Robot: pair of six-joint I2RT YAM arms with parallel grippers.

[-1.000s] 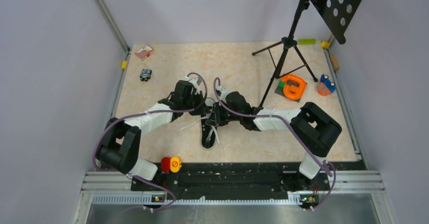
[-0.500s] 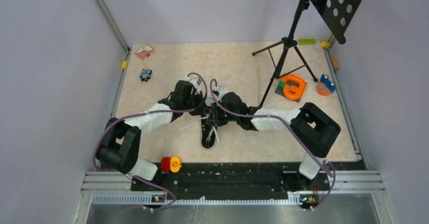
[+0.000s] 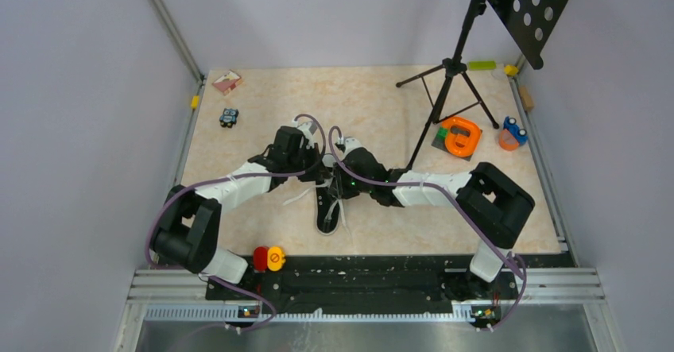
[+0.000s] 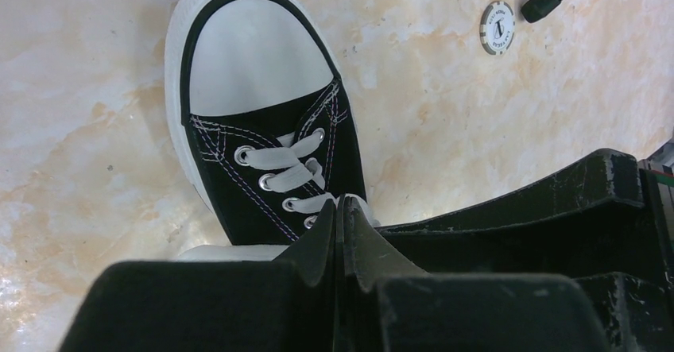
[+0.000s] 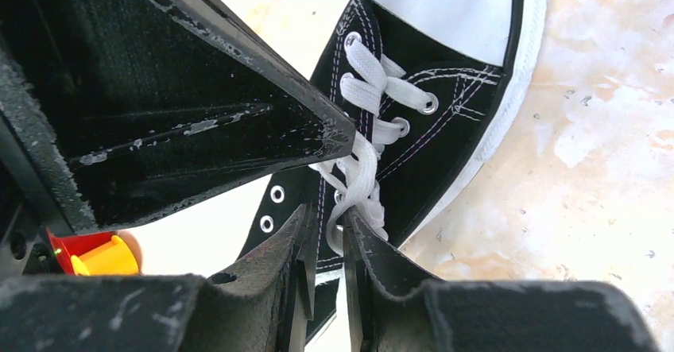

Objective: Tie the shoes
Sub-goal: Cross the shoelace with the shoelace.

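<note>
One sneaker (image 3: 327, 218) lies near the middle of the table (image 3: 373, 106), its toe away from the arms' bases. It is a black canvas low-top with a white rubber toe cap (image 4: 253, 58), a white sole edge (image 4: 178, 114) and pale stitching along the lace stay. Flat white laces (image 4: 286, 169) cross through metal eyelets (image 4: 242, 156). Four laced eyelets show down one side in the left wrist view, and two empty ones sit further back in the right wrist view.

Two grippers meet over the sneaker's laced part, one from either side. The left gripper (image 4: 342, 205) has its fingers pressed tight together, tips down on the laces, and I cannot tell whether a strand is caught between them. The right gripper (image 5: 328, 223) stands narrow – a loose strand of lace runs down into the slim gap between its fingers but is not pinched there.

Just beyond the sneaker's toe in the left wrist view lies one round white token (image 4: 498, 26). Further from the sneaker, to its far right, stands one black tripod (image 3: 449, 70). One orange object (image 3: 461, 136) and one small blue-and-orange one (image 3: 513, 133) sit past it. To the sneaker's far left are one little blue toy (image 3: 229, 117) and one pink-and-white box (image 3: 226, 81). Near its heel, on the table's near edge, sits a red and yellow pair of buttons (image 3: 269, 258).
</note>
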